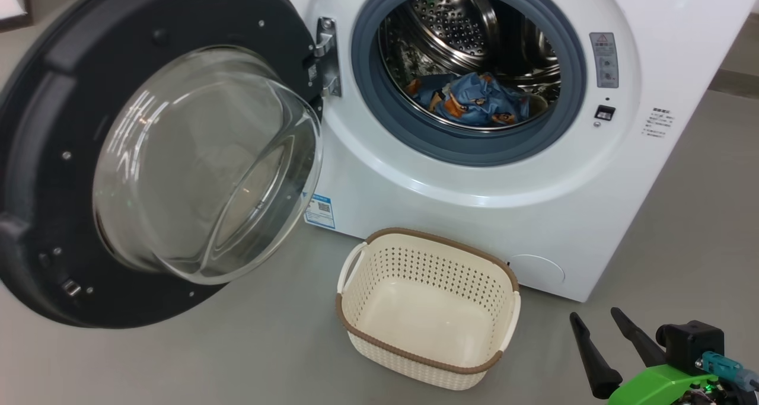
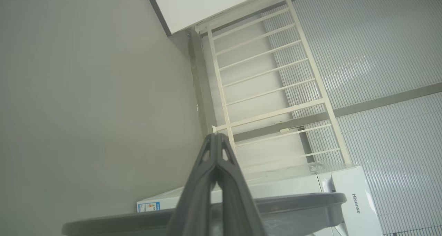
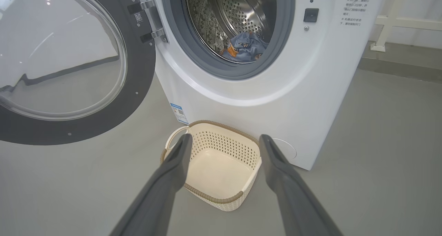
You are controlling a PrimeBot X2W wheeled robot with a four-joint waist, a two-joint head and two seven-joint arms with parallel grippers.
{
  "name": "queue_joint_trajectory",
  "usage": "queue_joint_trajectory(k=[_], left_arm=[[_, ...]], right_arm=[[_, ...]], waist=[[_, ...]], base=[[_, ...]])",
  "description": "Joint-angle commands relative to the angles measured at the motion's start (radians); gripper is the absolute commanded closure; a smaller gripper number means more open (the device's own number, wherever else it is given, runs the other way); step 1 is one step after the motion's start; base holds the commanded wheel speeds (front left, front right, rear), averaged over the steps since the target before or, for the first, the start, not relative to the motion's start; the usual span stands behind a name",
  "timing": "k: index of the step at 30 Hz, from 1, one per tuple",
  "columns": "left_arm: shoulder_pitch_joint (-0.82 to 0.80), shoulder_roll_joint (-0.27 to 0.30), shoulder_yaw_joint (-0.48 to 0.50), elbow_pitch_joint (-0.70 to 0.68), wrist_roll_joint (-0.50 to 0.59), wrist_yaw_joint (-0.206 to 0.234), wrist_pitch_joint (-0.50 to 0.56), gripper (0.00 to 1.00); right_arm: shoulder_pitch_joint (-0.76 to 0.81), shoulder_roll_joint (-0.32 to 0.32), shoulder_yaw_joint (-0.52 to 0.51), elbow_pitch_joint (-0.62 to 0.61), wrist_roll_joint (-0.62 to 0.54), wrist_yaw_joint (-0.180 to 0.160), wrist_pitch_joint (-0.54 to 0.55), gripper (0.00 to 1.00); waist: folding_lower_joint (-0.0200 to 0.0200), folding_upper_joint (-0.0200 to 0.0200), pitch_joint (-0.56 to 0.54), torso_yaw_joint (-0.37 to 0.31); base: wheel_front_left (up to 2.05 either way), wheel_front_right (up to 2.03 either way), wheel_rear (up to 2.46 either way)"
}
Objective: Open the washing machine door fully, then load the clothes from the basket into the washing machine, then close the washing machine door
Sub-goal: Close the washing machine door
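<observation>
The white washing machine [image 1: 474,191] stands with its round black door [image 1: 53,126] swung wide to the left, glass bowl bulging outward. The light blue printed clothes [image 1: 474,99] lie inside the steel drum, and they show again in the right wrist view as clothes [image 3: 246,46]. In front of the machine the cream basket [image 1: 356,310] sits on the floor with nothing in it. My right gripper [image 1: 598,319] hovers open at the lower right, a little right of the basket [image 3: 248,149]. My left gripper [image 2: 216,136] is shut on nothing, held above the door's dark edge [image 2: 304,199].
Grey floor [image 1: 237,357] spreads around the basket and to the machine's right. A white railing [image 2: 272,77] and a ribbed wall stand behind the machine. The open door takes up the room to the left.
</observation>
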Motion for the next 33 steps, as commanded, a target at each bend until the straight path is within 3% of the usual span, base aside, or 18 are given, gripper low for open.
queue_joint_trajectory(k=[1,14,33], left_arm=[[-0.04,0.057,0.028,-0.013,-0.022,-0.007,0.015,1.0],[-0.051,0.074,0.094,0.13,-0.123,-0.033,0.136,1.0],[-0.034,0.062,0.072,0.182,-0.144,-0.028,0.301,1.0]], right_arm=[[-0.021,-0.016,0.017,-0.034,-0.014,0.004,0.0,0.0],[-0.033,-0.034,0.008,-0.079,-0.019,0.004,0.034,0.0],[-0.043,-0.043,0.003,-0.094,-0.017,0.004,0.054,0.0]], waist=[[0.0,0.0,0.008,-0.013],[0.0,0.0,0.066,-0.058],[0.0,0.0,0.088,-0.061]], base=[[0.0,0.0,0.0],[0.0,0.0,0.0],[0.0,0.0,0.0]])
